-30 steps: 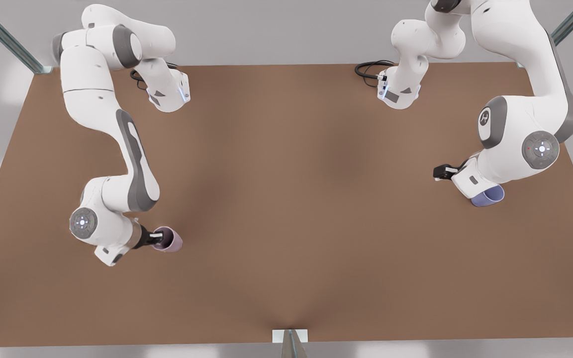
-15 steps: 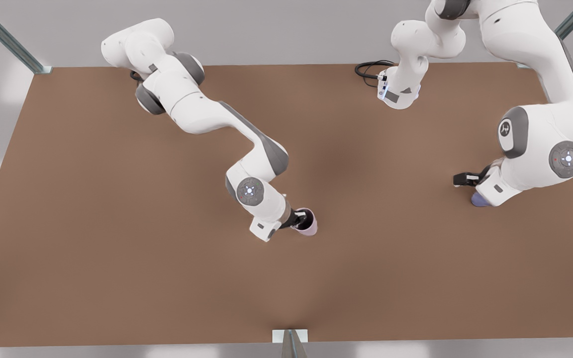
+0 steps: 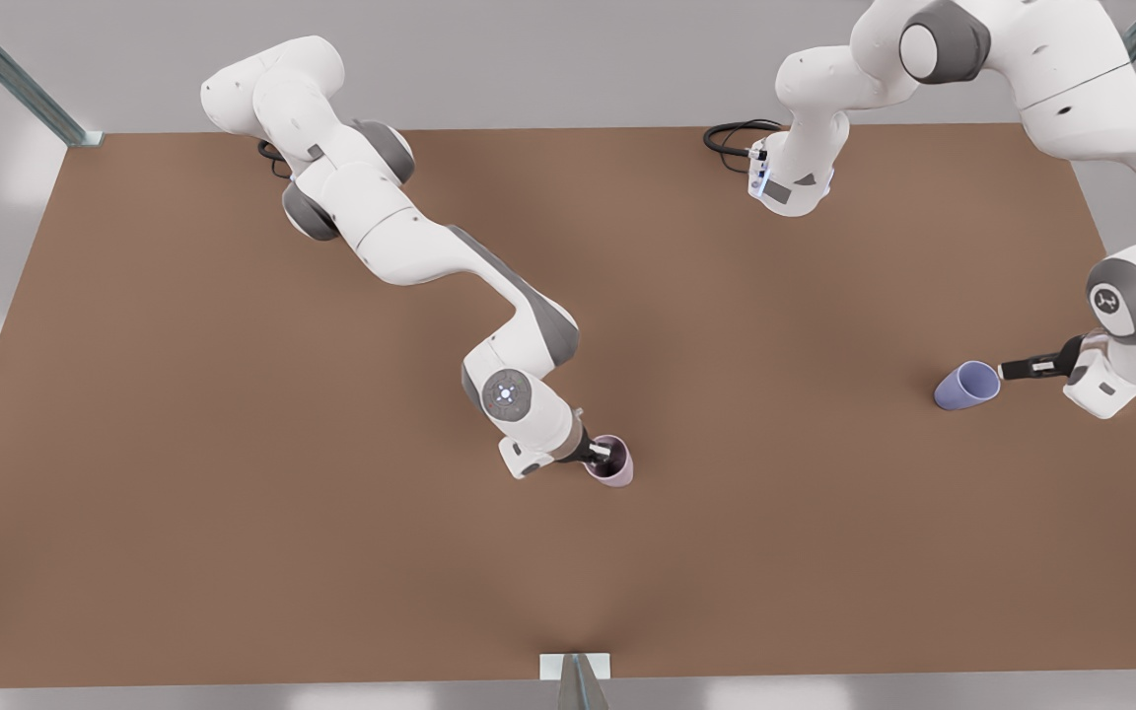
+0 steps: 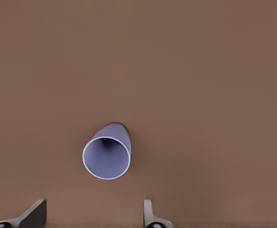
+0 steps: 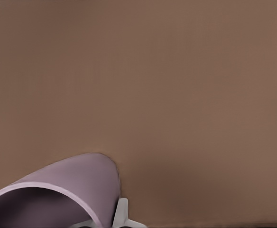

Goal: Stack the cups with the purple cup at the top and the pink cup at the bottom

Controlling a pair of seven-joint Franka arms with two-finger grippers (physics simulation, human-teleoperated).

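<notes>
Your pink cup (image 3: 613,463) sits mid-bench, its rim pinched by the right gripper (image 3: 600,456); placing it is the step in hand. The purple cup (image 3: 965,384) stands free near the bench's right edge, the left gripper (image 3: 1005,371) spread empty just beside it. Next, close on it.

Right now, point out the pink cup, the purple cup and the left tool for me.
pink cup (image 3: 617,471), front view, on its outer wall below the rim.
purple cup (image 4: 106,157), left wrist view, inside its open mouth.
left tool (image 3: 1001,371), front view, at the fingertips beside the purple cup's rim.
</notes>
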